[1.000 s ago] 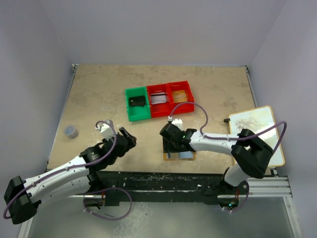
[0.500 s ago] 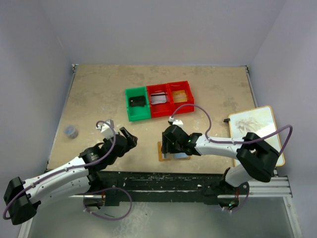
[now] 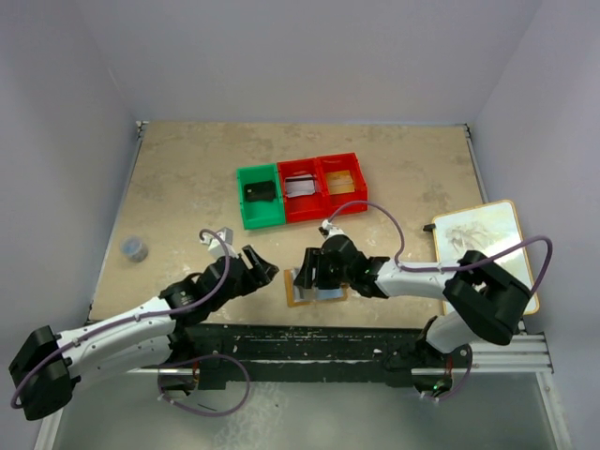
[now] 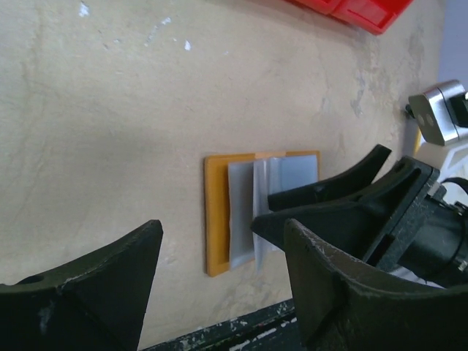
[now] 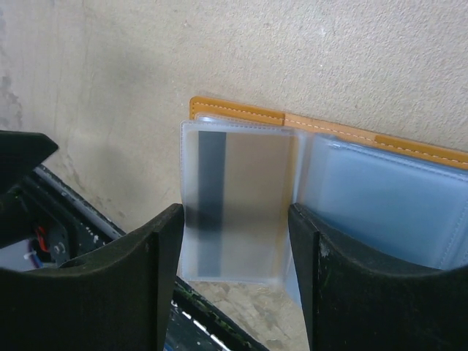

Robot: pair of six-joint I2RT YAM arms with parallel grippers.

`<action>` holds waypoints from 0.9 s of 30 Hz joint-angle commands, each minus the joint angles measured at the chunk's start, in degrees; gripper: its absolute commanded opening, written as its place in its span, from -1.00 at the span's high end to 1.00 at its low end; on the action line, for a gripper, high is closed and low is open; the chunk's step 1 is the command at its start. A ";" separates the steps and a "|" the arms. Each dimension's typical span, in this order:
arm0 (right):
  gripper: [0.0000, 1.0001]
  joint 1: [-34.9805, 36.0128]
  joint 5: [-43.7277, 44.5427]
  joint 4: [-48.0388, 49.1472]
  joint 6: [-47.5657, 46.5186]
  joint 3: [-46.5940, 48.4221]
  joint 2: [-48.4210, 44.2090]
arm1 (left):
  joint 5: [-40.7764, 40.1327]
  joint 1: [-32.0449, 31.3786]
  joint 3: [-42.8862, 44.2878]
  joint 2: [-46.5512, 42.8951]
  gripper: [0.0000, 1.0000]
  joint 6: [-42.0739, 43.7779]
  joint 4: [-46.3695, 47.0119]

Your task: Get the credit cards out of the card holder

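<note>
- Card holder [image 3: 305, 293] lies open on the table [image 3: 187, 178], close to the front edge and between the 2 grippers. Orange cover is down, blue-grey pockets up.
- Right gripper [image 3: 312, 272] is over the holder. Its 2 fingers stand apart on either side of a clear sleeve leaf [image 4: 259, 186] lifted off the pockets. The finger faces sit right at the leaf's 2 side edges. Cannot tell whether they squeeze it or only flank it.
- Inside that leaf is 1 credit card [image 5: 241, 197], pale with a dark stripe along 1 side. It is not out yet.
- Left gripper [image 3: 265, 270] has its fingers spread with nothing between them. It is just beside the holder's left edge, not touching.
- Step in hand, as judged: get this card out of its sleeve.
- To do it well, the left fingers should pin the orange cover flat first. Otherwise the light holder will likely slide or lift with the pull.
- The right gripper should take the card itself, not the film, and draw it slowly along the sleeve. The plastic looks floppy and may buckle. Which end opens is not visible.
- Right wrist view only: the stripe, the card inside, the stitching on the cover.
- Left wrist view only: the leaf stands up on edge against the right gripper's fingers.
- Top view: a green bin [image 3: 244, 199] and 2 red bins [image 3: 320, 192] sit well behind the holder. Each holds something flat, too small to name.
</note>
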 commanded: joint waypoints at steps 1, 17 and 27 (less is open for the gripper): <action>-0.24 -1.33 -3.75 1.25 0.77 -3.54 0.58 | 8.56 0.04 -2.65 1.27 -0.25 1.35 13.59; -0.24 -3.87 -5.61 2.90 0.96 -4.93 -0.97 | 7.25 -10.39 -7.08 11.79 0.18 0.03 29.60; -0.25 -3.95 -6.05 3.33 1.28 -5.61 -1.42 | 7.30 -10.61 -5.35 22.58 0.40 -0.45 37.56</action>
